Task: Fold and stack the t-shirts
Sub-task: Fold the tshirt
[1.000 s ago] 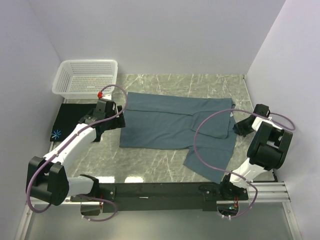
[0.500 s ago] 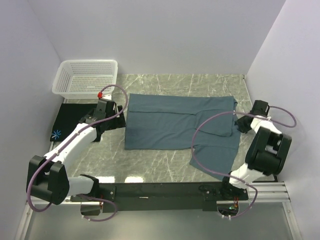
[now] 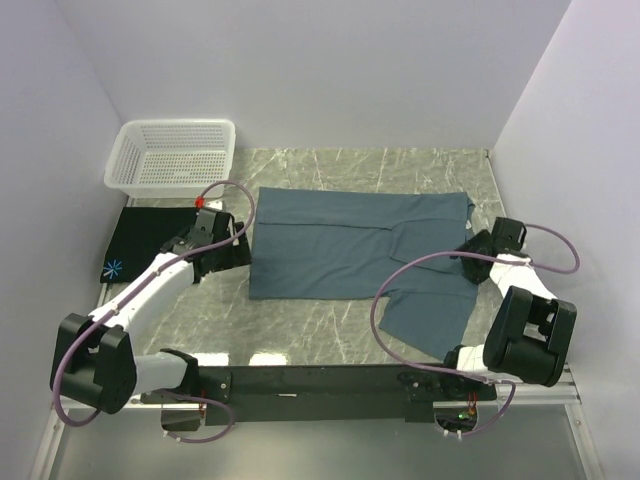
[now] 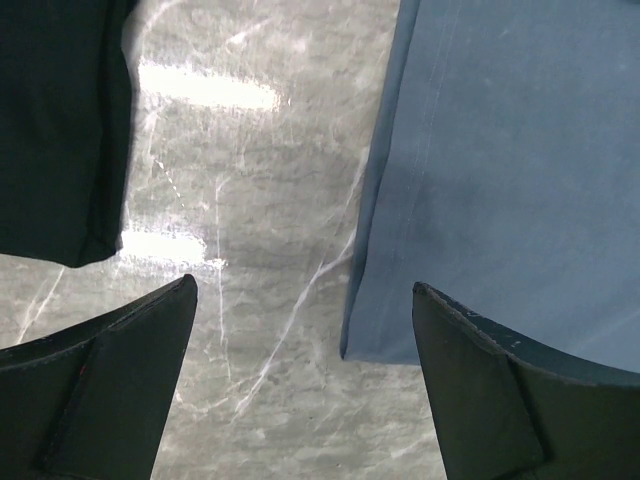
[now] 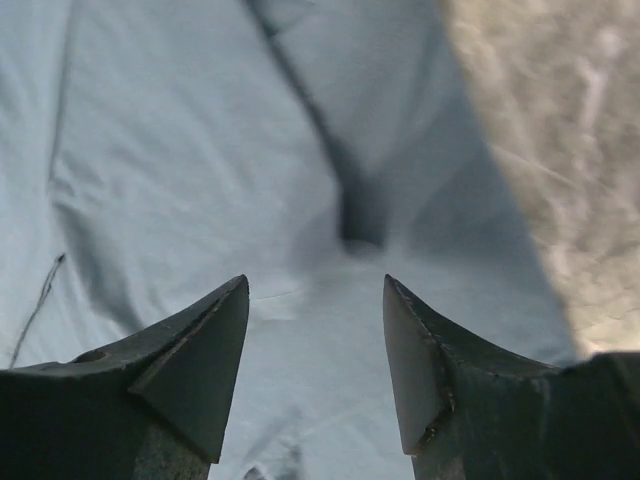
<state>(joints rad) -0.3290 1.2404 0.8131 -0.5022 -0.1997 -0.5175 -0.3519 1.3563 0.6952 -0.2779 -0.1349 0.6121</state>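
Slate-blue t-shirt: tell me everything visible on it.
The slate-blue soft cloth t-shirt lies flat, mid-table, on the grey marble tabletop. It is partly folded, with a straight left edge, a crease across it, and one flap reaching toward the near right. The open left tool is at its near-left corner. The open right tool is over its wrinkled right side; contact is unclear. The black t-shirt lies apart, to its left.

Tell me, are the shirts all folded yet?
Not yet. The black starburst-print t-shirt looks folded flat on the left. The slate-blue cloth t-shirt lies spread out; the left gripper and right gripper hover open at its two ends. Left to do: finish folding it and stack the two.
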